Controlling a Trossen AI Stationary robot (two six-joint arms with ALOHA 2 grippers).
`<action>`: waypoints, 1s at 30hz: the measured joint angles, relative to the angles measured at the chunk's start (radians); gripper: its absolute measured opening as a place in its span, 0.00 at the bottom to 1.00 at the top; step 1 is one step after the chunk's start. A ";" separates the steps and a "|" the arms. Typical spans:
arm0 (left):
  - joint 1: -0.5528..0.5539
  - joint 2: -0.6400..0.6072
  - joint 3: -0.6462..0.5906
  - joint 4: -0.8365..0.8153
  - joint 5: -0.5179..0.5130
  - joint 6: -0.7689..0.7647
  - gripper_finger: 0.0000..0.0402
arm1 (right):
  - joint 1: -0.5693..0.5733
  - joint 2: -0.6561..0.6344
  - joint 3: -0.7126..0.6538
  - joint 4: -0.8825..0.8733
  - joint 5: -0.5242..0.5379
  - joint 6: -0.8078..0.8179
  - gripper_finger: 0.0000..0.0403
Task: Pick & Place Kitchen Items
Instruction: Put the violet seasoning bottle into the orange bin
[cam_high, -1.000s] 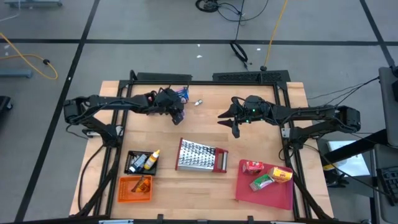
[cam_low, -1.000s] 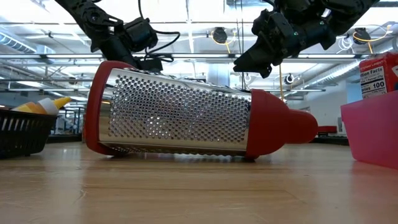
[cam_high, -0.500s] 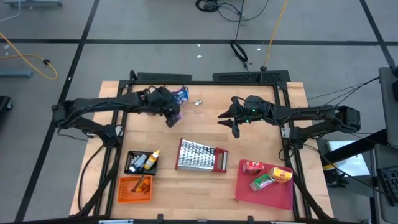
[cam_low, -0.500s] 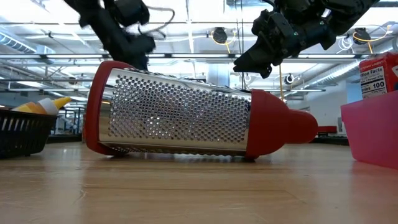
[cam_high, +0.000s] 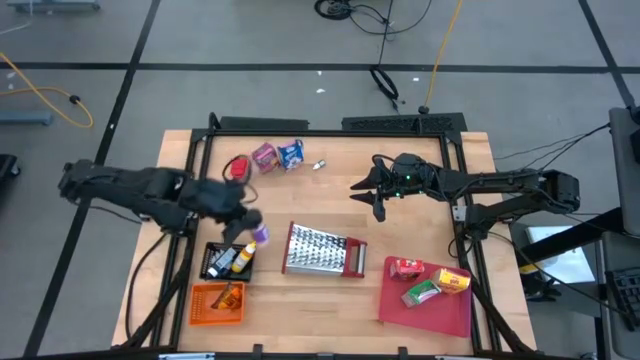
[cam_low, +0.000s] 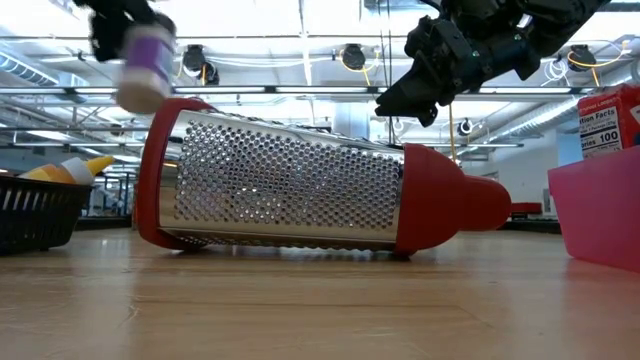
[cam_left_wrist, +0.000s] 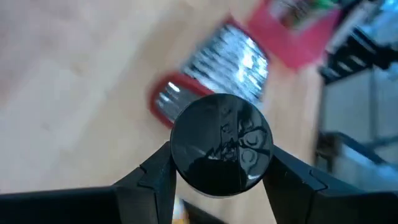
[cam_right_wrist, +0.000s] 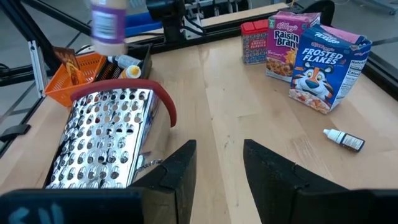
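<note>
The left hand (cam_high: 250, 232) is clenched on a small jar (cam_left_wrist: 221, 144) with a dark round lid and a pale purple label, its fingers (cam_left_wrist: 155, 177) pressing the lid from both sides; it hangs in the air over the black basket (cam_high: 213, 262) at the worktop's (cam_high: 330, 200) left front, just left of the steel grater (cam_high: 322, 250) that lies on its side. Bottles lie in that basket, and an orange basket (cam_high: 205, 305) sits just in front of it. The right hand (cam_high: 366, 194) hovers above the worktop's far middle, jaws parted and holding nothing. Behind the left arm, near the far edge, stand a red box (cam_high: 236, 167), a pink-purple box (cam_high: 264, 156) and a blue box (cam_high: 291, 153), with a tiny bottle (cam_high: 320, 164) lying beside them. At the right front a flat red tray (cam_high: 400, 305) carries red, green and yellow packets.
</note>
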 joint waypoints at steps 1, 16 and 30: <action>-0.042 -0.004 0.000 -0.012 -0.003 -0.039 0.45 | 0.000 0.000 0.000 0.000 0.000 0.001 0.32; -0.522 0.077 0.000 -0.092 -0.045 -0.554 0.45 | 0.000 0.000 0.000 0.001 0.001 0.011 0.32; -0.667 0.174 0.000 -0.069 -0.154 -0.722 0.45 | 0.000 0.000 -0.001 0.001 0.001 0.010 0.32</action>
